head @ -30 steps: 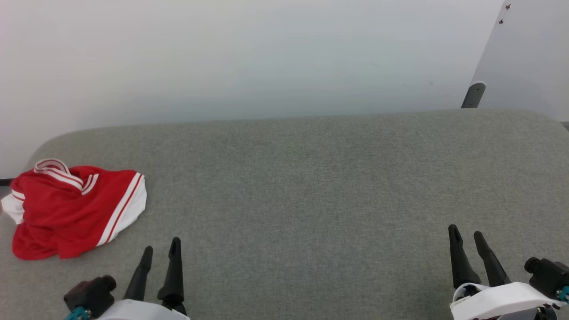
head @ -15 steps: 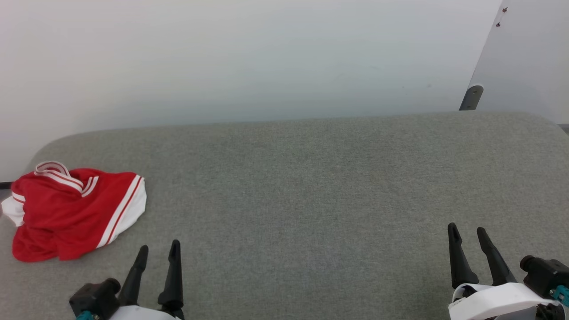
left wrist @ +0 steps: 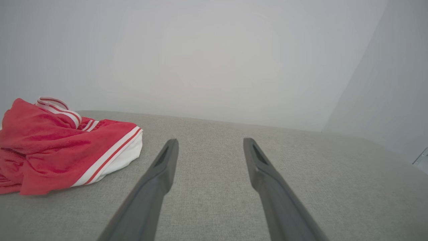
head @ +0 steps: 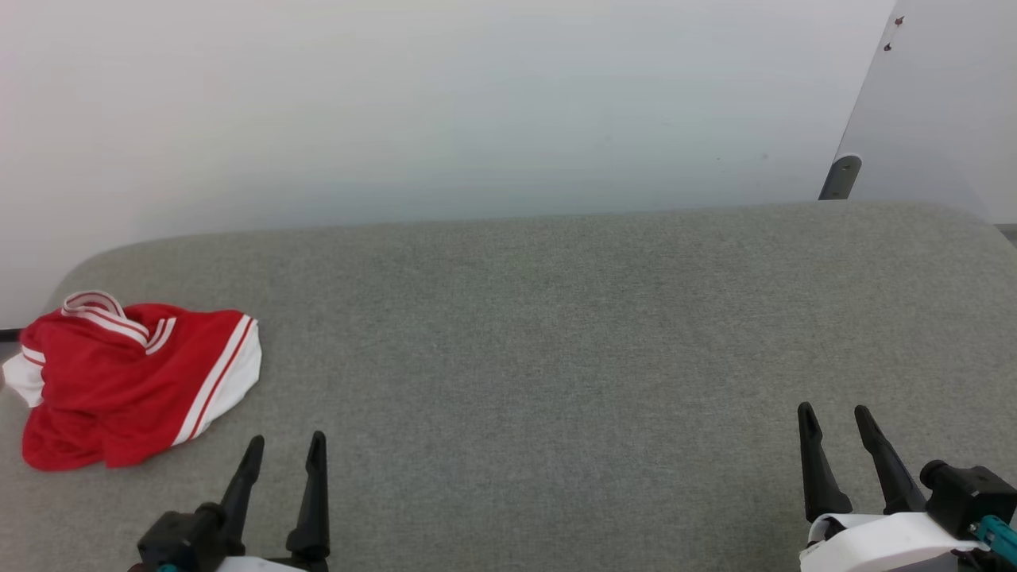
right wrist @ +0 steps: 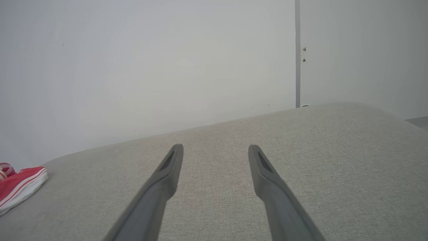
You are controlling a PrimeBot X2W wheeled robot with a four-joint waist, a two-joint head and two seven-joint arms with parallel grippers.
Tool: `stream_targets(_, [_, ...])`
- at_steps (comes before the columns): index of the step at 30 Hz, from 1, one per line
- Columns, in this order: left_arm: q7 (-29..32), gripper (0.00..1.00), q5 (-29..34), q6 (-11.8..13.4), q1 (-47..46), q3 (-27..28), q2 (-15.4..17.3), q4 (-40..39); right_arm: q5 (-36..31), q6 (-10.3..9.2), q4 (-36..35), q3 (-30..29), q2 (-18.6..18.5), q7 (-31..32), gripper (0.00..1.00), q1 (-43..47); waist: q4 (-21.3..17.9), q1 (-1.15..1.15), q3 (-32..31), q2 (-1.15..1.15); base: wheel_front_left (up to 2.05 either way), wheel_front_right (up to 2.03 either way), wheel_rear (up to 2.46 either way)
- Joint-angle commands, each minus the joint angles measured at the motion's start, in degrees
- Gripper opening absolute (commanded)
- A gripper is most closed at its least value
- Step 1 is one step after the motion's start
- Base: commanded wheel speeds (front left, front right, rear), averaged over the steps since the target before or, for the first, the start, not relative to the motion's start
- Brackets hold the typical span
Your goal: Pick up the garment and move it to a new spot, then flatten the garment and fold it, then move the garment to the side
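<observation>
The garment (head: 119,381), a red jersey shirt with white sleeves and striped trim, lies crumpled at the far left of the grey padded surface (head: 540,334). The left wrist view has the garment (left wrist: 57,150) at its left; the right wrist view catches the garment's edge (right wrist: 18,187) at far left. My left gripper (head: 286,446) stands open at the lower left, just right of and nearer than the shirt, touching nothing. In its own view the left gripper (left wrist: 210,142) hovers over bare fabric. My right gripper (head: 834,415) is open at the lower right, far from the shirt; from the wrist, the right gripper (right wrist: 215,149) holds nothing.
A pale wall (head: 445,111) runs behind the padded surface. A slanted light panel (head: 945,103) with a dark bracket (head: 841,176) stands at the back right. The surface has rounded corners, and its left edge lies close beside the shirt.
Both grippers have stayed almost where they were in the head view. The head camera shifted slightly. The garment has not moved.
</observation>
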Motion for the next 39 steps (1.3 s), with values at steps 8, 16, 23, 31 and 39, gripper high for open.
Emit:
stream_targets(8, [-1.19,1.00,4.38,-0.13,0.92,-0.34,0.48,-0.94,-4.02,0.04,-0.66,-0.01,0.21,-1.01,1.00,0.31,-0.14,0.00,-0.27,0.00,0.00,0.00,0.00])
stream_targets(16, [-1.94,1.00,7.45,0.01,1.35,-0.51,0.58,-1.51,-7.28,0.04,-1.02,0.16,0.23,-1.72,1.00,0.62,-0.16,0.00,-0.40,0.00,0.00,0.00,0.00])
stream_targets(23, [-2.35,1.00,8.99,-0.12,1.87,-0.63,0.65,-1.67,-8.83,0.04,-1.09,0.32,0.23,-2.05,1.00,0.75,-0.23,0.00,-0.53,0.00,0.00,0.00,0.00])
stream_targets(31, [-2.35,1.00,8.40,-0.58,2.13,-0.50,0.39,-1.87,-8.84,0.04,-1.02,0.35,0.24,-2.10,1.00,0.76,-0.31,0.00,-0.47,0.00,0.00,0.00,0.00])
stream_targets(39, [-2.03,1.00,6.81,-0.17,1.44,0.51,0.39,-0.26,-8.38,0.04,-1.08,0.01,0.25,-2.15,1.00,1.36,1.69,0.00,-0.90,0.00,0.00,0.00,0.00])
